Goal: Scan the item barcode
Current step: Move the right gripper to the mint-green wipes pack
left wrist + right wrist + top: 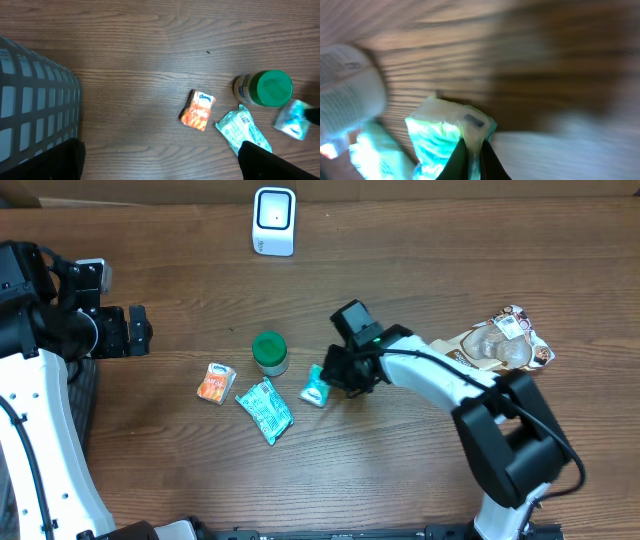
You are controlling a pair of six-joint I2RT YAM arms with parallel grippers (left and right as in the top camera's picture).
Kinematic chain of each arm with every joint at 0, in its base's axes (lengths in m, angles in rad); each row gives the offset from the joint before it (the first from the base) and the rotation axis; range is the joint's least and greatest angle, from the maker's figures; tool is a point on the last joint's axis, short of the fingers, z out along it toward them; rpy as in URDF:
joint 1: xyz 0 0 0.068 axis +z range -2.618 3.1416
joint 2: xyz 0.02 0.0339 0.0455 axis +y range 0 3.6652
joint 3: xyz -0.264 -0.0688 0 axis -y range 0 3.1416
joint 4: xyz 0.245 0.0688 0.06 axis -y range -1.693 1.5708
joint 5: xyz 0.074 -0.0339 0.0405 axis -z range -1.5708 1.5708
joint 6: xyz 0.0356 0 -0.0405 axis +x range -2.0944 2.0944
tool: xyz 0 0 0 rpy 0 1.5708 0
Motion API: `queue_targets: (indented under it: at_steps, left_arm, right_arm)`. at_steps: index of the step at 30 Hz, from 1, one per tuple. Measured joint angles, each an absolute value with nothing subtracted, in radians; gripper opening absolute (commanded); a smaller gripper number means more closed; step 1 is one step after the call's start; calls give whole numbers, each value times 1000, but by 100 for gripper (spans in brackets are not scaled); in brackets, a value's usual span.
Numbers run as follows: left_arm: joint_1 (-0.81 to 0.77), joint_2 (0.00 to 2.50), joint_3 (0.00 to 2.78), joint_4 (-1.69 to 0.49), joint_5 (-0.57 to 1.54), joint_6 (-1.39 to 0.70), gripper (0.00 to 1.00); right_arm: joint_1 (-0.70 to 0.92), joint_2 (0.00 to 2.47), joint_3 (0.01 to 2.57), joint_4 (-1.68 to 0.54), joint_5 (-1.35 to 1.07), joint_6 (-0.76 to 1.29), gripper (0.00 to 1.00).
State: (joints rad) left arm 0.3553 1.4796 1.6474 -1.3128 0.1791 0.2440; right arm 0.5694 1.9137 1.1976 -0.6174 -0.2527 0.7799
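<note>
**Right claw** (337, 380): fingers together, clamped on the edge of the small teal packet (315, 387). Pinch seen close in the right wrist view, claw (472, 156) on packet (445, 132). Packet lying on the surface near mid-table, at the claw's 8 o'clock.

**Step in hand**, by judgement: grasp just made, lift not yet begun. Next move calls for dragging the packet a little to the right along the table and letting it go. Barcode not made out in any view.

**Around the packet:**
- Green-lidded jar (270, 352) at its 10 o'clock, close by. Label print too blurred to read.
- Larger teal pouch (264, 411) at its 8 o'clock. Print too small to read.
- Orange tissue pack (215, 382) at its 9 o'clock, "Kleenex" legible in the left wrist view (199, 110).

**Farther out:**
- Clear snack bag (503, 345) at the right claw's 2 o'clock, partly under the arm. Wording unreadable.
- Left claw (138, 330) at 9 o'clock, well apart, fingers wide apart and holding nothing.
- Grey basket (35, 100) beneath the left claw.
</note>
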Motion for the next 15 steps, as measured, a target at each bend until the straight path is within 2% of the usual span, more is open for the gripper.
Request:
queue_targets:
  at_steps: [2,3,5,7,9,15]
  left_arm:
    - [355,1480,1647,-1313,179,244,100]
    - [355,1480,1647,-1312,179,244,100]
    - [355,1480,1647,-1313,179,244,100]
    - [355,1480,1647,-1313,179,244,100]
    - [355,1480,1647,-1313,179,244,100]
    - [355,1480,1647,-1312,179,244,100]
  right_arm:
    - [556,1882,1198,-673,-221,774,4]
    - [548,1861,1198,-707,-206,767,10]
    - [541,1835,1198,-744,-189,749,30]
    - [540,1819,1198,-772,-178,724,40]
    - [540,1816,1199,-800,-171,706,45]
    - [541,1816,1233,-926,-153,654,47]
